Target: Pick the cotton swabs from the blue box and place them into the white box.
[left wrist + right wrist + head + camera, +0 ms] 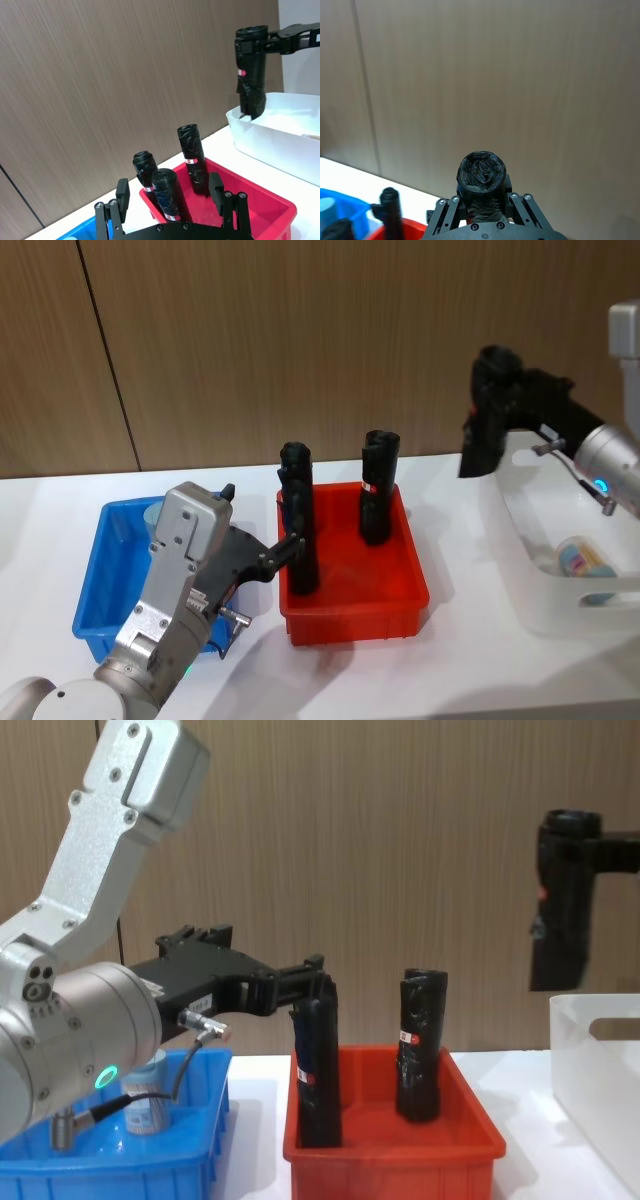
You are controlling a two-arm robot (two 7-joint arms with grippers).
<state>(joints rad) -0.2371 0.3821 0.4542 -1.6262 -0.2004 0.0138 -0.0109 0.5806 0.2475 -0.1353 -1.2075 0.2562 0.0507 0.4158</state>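
Note:
A cotton swabs jar with a pale lid stands in the blue box, also seen from the chest. Another jar lies inside the white box on the right. My left gripper reaches from over the blue box into the red bin; it is open, with a black roll standing between its fingers. My right gripper hangs above the white box's back-left corner, shut on a black roll held upright.
The red bin sits between the two boxes and holds black rolls with white labels, one at the back right. A wooden wall stands close behind the white table. Open table lies in front of the bins.

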